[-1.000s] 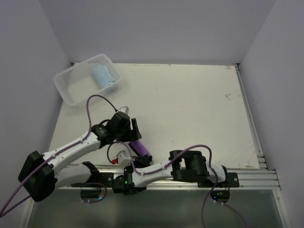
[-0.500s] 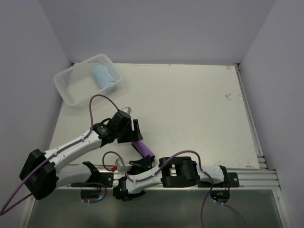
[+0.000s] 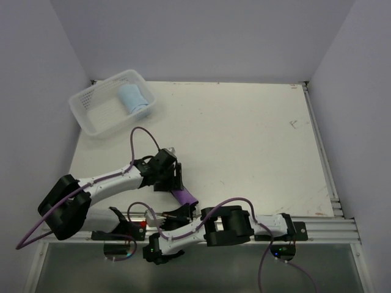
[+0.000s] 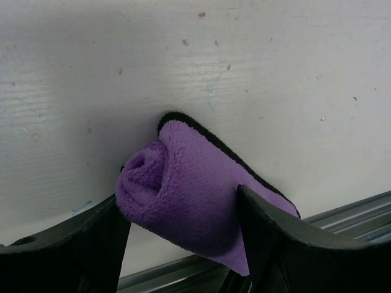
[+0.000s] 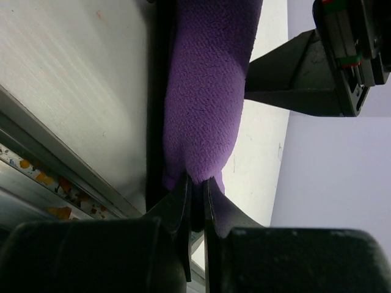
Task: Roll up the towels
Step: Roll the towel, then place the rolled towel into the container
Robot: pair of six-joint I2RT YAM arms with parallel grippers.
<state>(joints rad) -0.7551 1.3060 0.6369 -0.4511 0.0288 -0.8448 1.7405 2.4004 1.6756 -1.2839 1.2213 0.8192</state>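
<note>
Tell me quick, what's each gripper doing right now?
Left gripper: still open, closing around the rolled purple towel, a finger on each side.
Right gripper: closed, pinching that towel's end.

You won't find any readable text, label, brand, number or sign on anything in these three views.
</note>
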